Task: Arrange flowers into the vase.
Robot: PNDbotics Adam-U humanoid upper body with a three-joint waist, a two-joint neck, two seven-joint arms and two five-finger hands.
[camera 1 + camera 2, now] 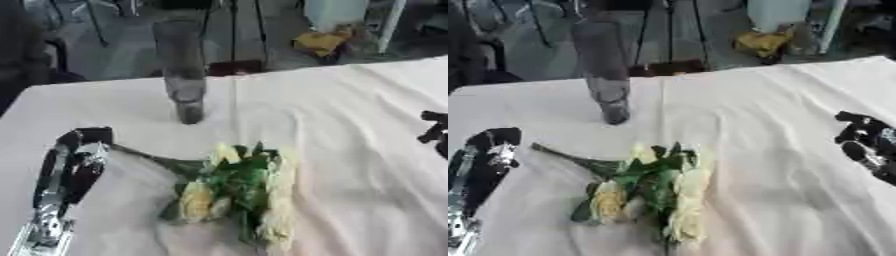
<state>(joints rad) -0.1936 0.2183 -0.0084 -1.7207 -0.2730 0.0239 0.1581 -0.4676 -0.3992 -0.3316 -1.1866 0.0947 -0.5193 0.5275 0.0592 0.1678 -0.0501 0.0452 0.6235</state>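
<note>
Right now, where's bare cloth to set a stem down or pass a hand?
Free: the wide stretch between the flowers and the right hand, and the cloth right of the vase up to the far edge. Crowded: near left, where the left hand hovers beside the flower stems.

The flowers lie on the table before the vase.

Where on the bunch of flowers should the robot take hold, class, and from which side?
Probably the green stems, from the left: they stick out bare towards the left hand, while the pale blooms crowd the near end. Gripping there leaves the blooms uncrushed for the vase.
</note>
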